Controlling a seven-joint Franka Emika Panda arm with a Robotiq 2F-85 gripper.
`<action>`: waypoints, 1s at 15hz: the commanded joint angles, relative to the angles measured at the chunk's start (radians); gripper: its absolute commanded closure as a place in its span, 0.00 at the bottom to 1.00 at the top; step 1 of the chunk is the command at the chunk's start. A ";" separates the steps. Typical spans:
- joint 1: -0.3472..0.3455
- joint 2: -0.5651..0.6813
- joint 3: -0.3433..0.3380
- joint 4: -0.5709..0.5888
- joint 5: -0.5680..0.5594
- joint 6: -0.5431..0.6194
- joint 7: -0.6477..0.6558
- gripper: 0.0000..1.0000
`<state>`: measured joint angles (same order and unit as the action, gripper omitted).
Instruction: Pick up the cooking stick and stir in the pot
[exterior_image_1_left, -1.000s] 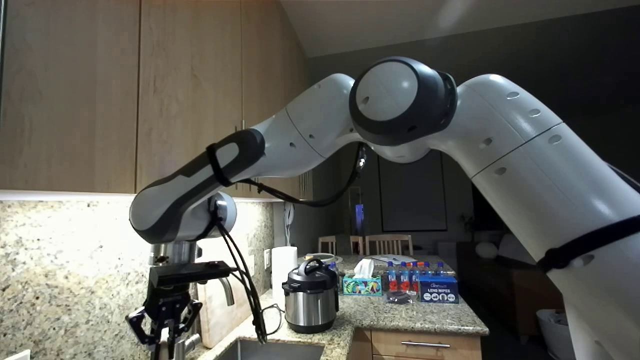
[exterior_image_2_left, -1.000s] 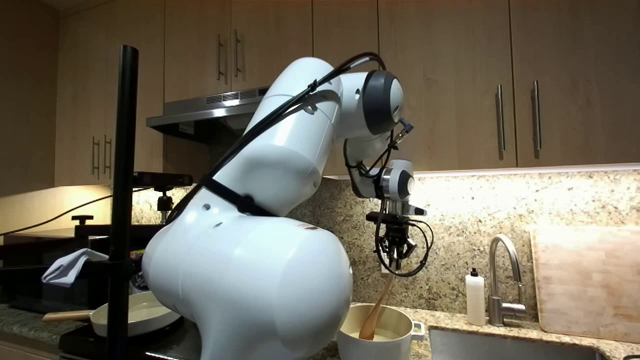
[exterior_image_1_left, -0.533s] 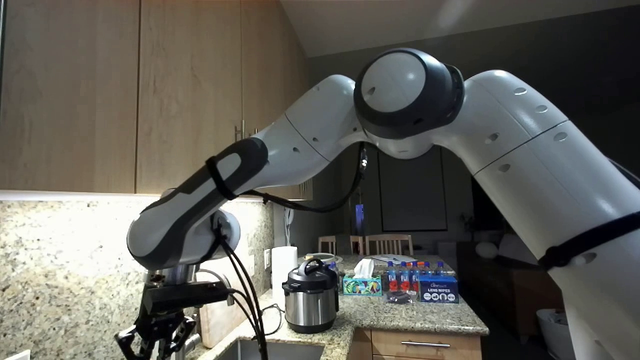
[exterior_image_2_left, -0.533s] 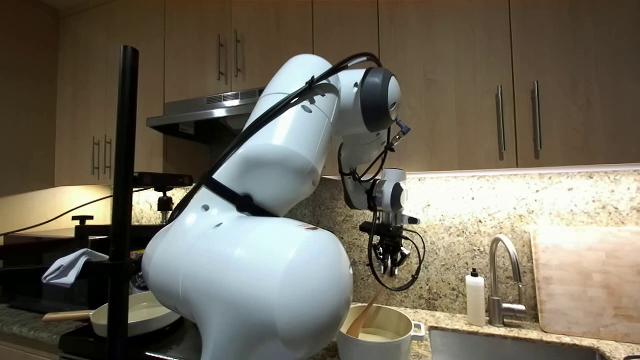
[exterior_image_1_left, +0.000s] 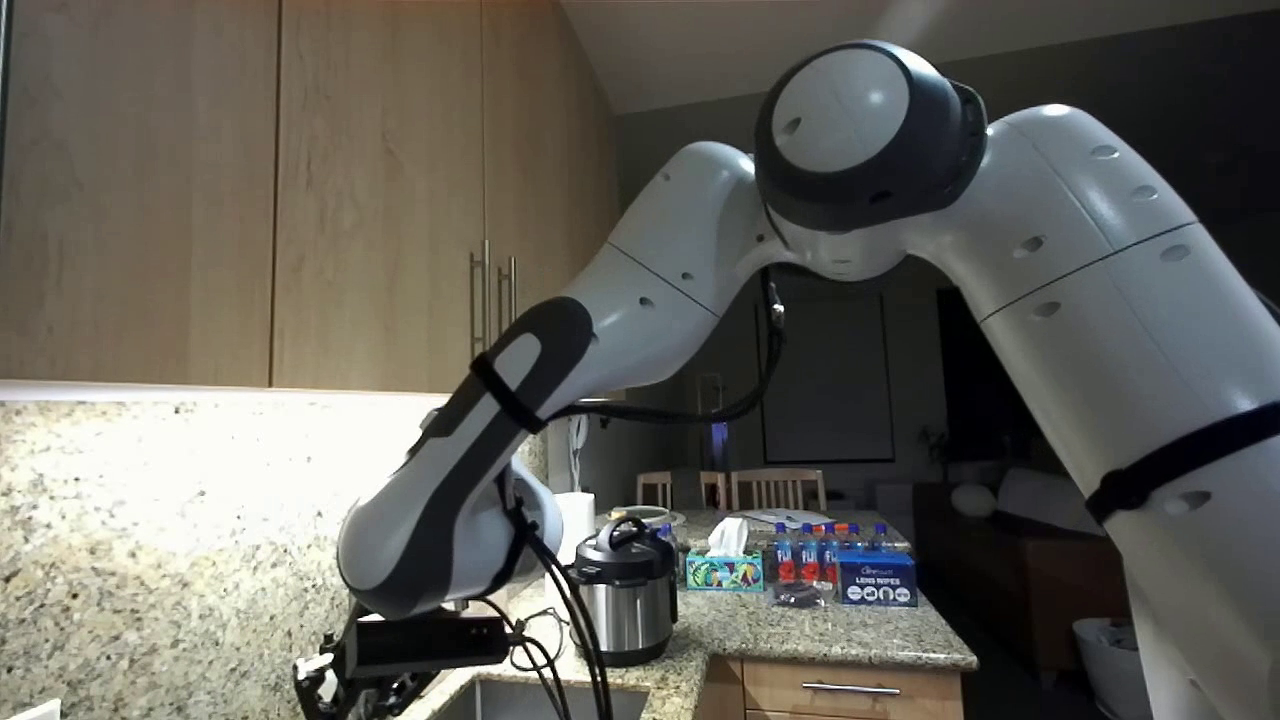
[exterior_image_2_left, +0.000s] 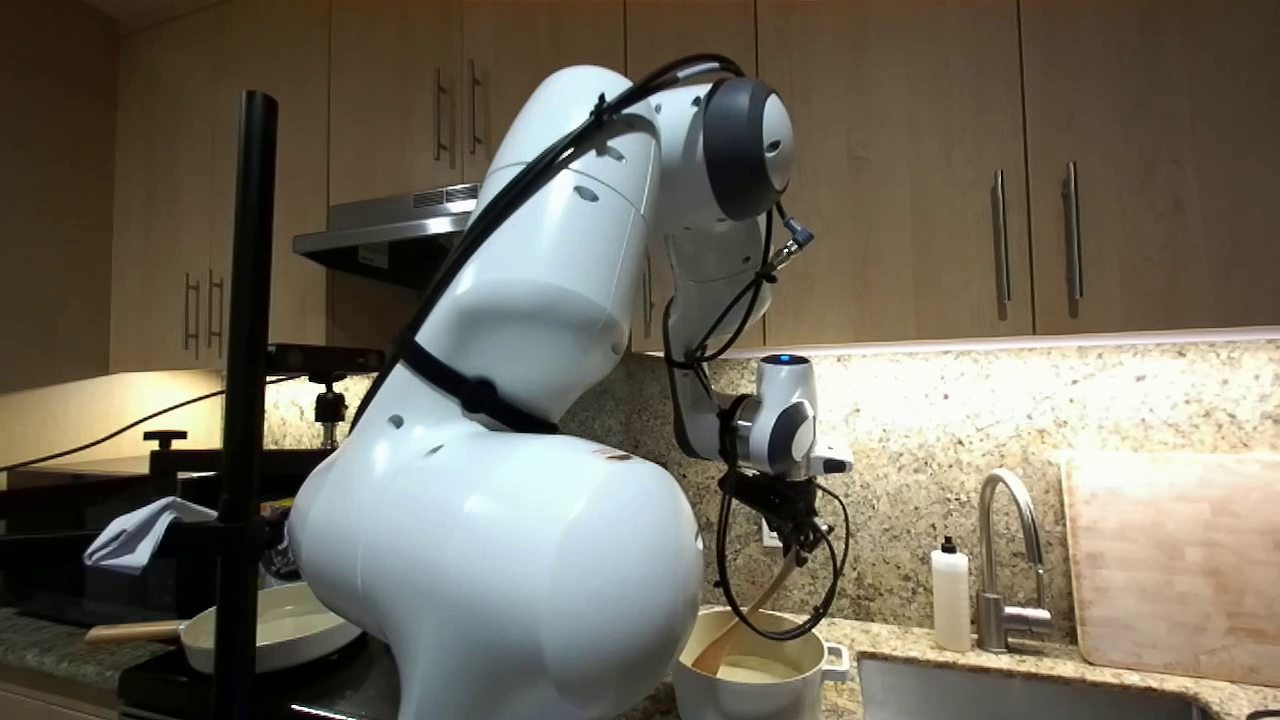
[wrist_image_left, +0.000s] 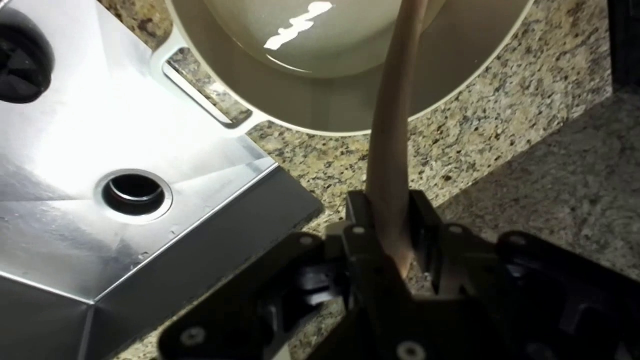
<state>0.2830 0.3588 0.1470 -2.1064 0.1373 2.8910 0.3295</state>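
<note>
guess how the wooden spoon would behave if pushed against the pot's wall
The wooden spoon will probably stay stiff, since its handle looks like solid wood. It is likely light for its length, being so slim. It may pivot a little in the gripper, which pinches it near one end and leaves a long stretch reaching into the pot.

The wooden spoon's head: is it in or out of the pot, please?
In: an exterior view shows the wooden spoon with its head inside the pot.

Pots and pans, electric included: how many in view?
3: cream pot beside the sink, frying pan behind the pole, electric cooker near the tissue box. Others may be hidden.
</note>
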 joint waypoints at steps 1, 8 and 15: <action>-0.007 -0.105 -0.006 -0.197 0.067 0.152 0.059 0.90; 0.076 -0.223 -0.195 -0.306 0.001 0.169 0.262 0.90; 0.213 -0.175 -0.406 -0.197 -0.218 0.160 0.485 0.91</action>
<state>0.4157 0.1598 -0.1664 -2.3468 0.0260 3.0649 0.6842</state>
